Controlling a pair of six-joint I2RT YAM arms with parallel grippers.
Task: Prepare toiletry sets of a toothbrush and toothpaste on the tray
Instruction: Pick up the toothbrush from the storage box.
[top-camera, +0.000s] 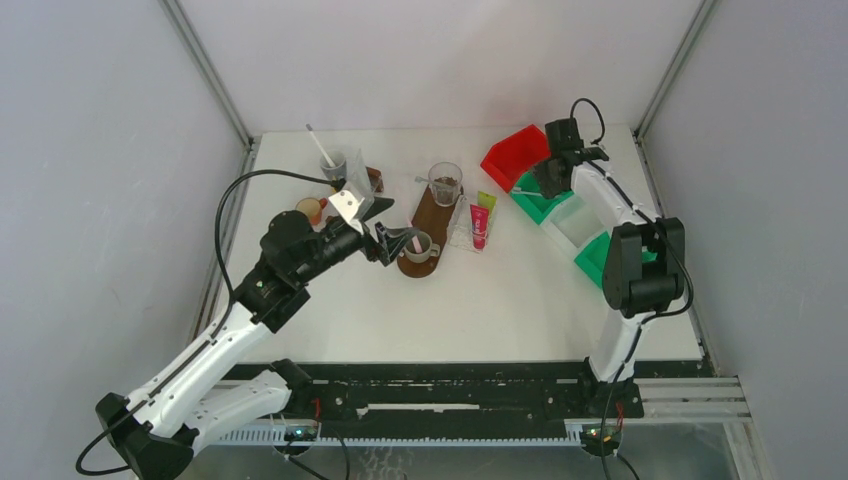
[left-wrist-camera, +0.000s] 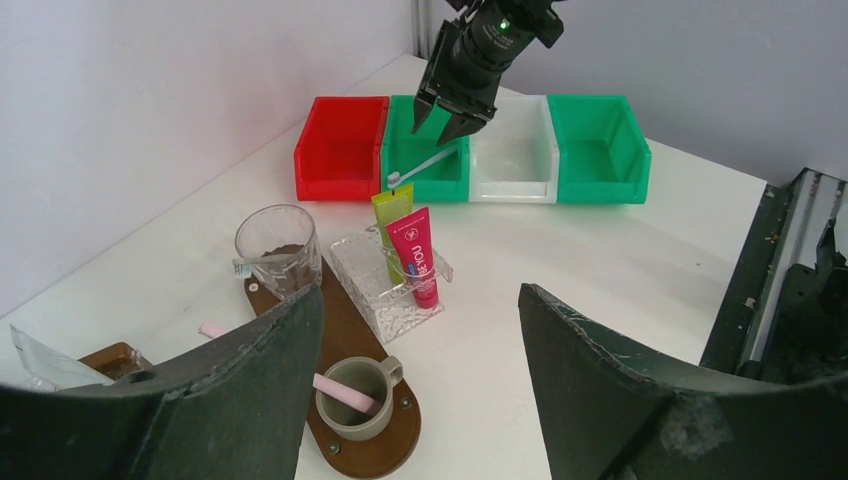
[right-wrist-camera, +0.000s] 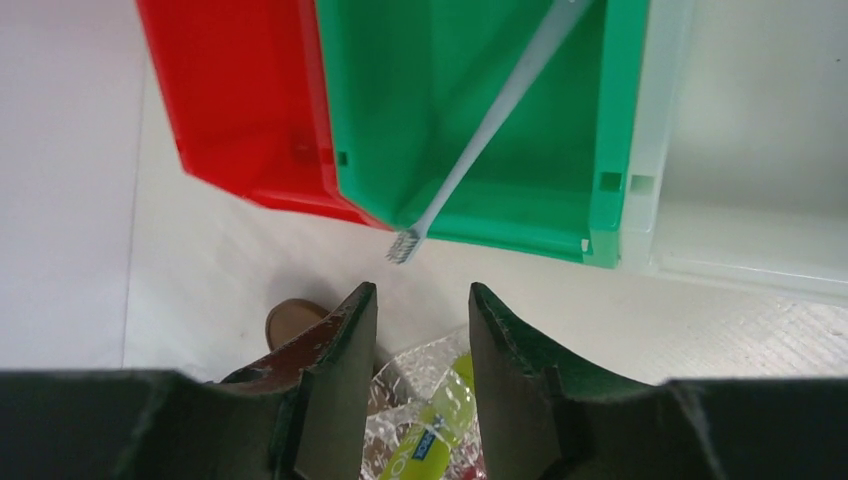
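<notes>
White desk (top-camera: 500, 300) carries everything. At its far left stands a small glass (top-camera: 333, 163) with a pale brush handle sticking out of it, and a silvery packet (top-camera: 347, 203) sits just right of that glass.

The left claw (top-camera: 389, 242) hangs beside the left edge of the wooden tray (left-wrist-camera: 345, 330), close to the grey mug (left-wrist-camera: 345, 420). Its fingers are spread wide and grip nothing. The mug sits at the tray's near end with a pink toothbrush (left-wrist-camera: 330, 385) lying slanted in it. A clear tumbler (left-wrist-camera: 278, 250) at the tray's far end holds another brush, head up.

Just right of the tray is a clear dish (left-wrist-camera: 370, 285). The toothpaste leans in it: the lime green tube (left-wrist-camera: 388, 205) farther back and the pink-red tube (left-wrist-camera: 418, 255) in front, touching each other.

Right of that runs a row of bins: red bin (left-wrist-camera: 330, 185), green bin (left-wrist-camera: 430, 185), white bin (left-wrist-camera: 515, 165) and end green bin (left-wrist-camera: 600, 150). A white toothbrush (right-wrist-camera: 478, 140) lies slanted in the first green bin, its bristle head poking over the front wall.

The right claw (left-wrist-camera: 447, 120) hovers above that bin. Its fingers are parted by a narrow gap and nothing is pinched between them.
</notes>
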